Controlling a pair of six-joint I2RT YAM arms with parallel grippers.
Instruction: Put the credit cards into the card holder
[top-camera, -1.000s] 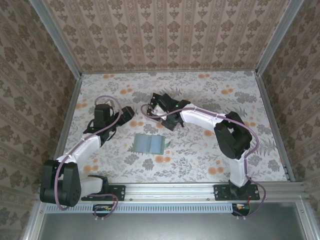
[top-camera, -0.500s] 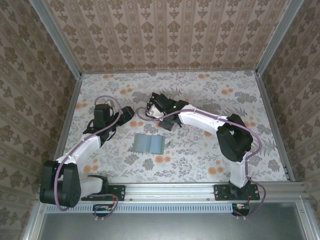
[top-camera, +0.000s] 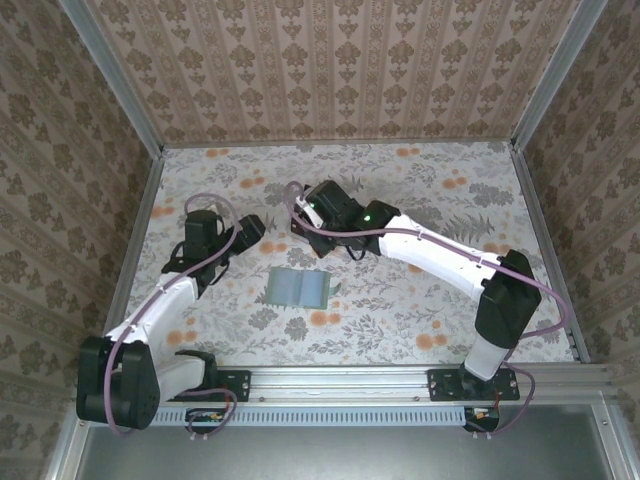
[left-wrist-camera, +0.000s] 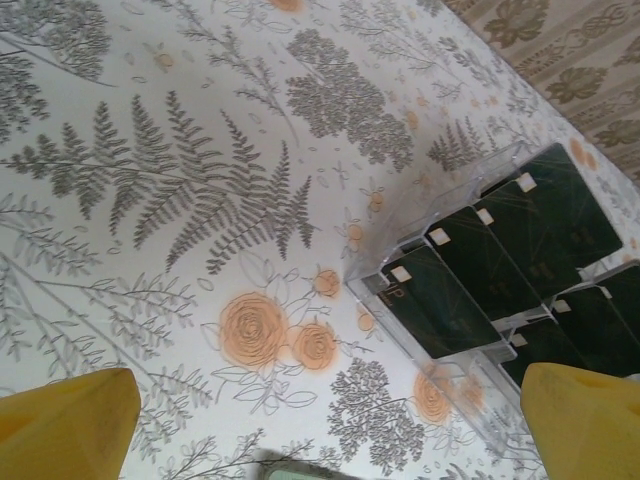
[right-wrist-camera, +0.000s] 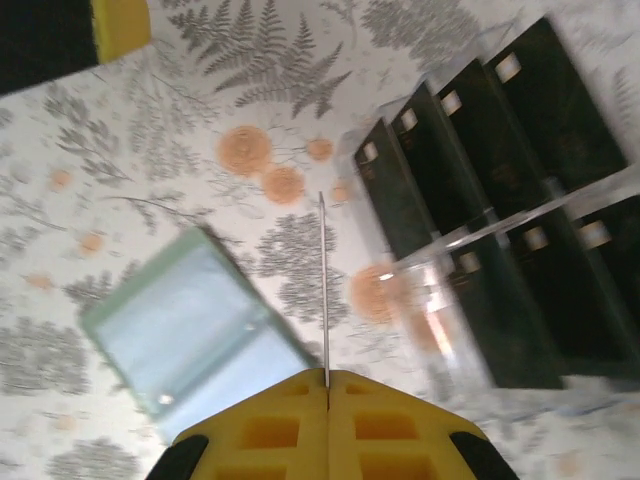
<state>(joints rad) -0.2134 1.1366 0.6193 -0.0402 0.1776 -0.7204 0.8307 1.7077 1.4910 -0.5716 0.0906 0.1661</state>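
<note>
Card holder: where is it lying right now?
In the top view the card holder lies flat in the middle of the table, just toward the near edge from the clear card rack.

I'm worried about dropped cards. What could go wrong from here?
1. The right claw pinches the card near one end, so the card may twist or slip as it is carried.
2. The wallet lies loose on the table, and the open left claw is apart from it, so the wallet may slide when the card pushes in.
</note>
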